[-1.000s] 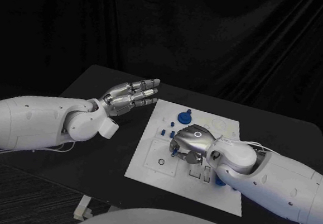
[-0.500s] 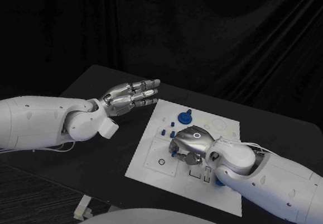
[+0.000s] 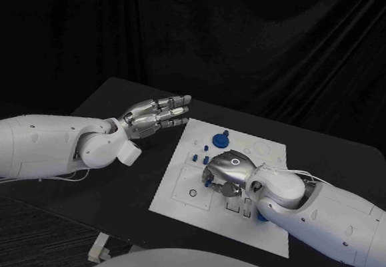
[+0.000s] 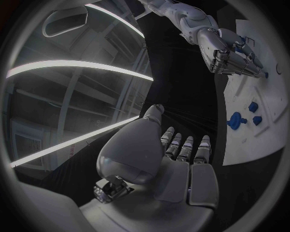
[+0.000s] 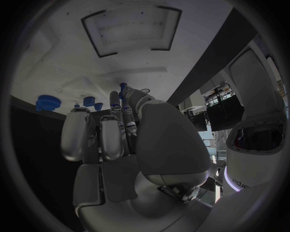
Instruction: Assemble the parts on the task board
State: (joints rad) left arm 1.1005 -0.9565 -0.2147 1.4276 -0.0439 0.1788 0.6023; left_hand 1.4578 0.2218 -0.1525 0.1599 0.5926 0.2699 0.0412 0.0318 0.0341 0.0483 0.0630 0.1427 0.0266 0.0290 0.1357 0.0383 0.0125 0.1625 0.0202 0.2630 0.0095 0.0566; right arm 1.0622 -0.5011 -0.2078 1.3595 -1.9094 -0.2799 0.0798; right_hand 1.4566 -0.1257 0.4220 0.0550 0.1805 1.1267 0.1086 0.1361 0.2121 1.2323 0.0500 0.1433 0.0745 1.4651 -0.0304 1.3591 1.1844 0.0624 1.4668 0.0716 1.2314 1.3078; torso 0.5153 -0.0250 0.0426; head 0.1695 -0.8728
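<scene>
Right hand (image 3: 229, 173): fingers curled onto a small blue part (image 5: 123, 87) (grip hidden); it could slip on the task board (image 3: 184, 196).
Left hand (image 3: 157, 115): fingers spread, empty.

The task board (image 3: 204, 206) is white, marked with thin dark outlines of circles and rectangles, and it lies on a black counter (image 3: 109, 175). The parts (image 3: 220, 138) on it are blue. Both arms are white, and the left hand (image 3: 157, 114) and right hand (image 3: 226, 172) are silver.
</scene>
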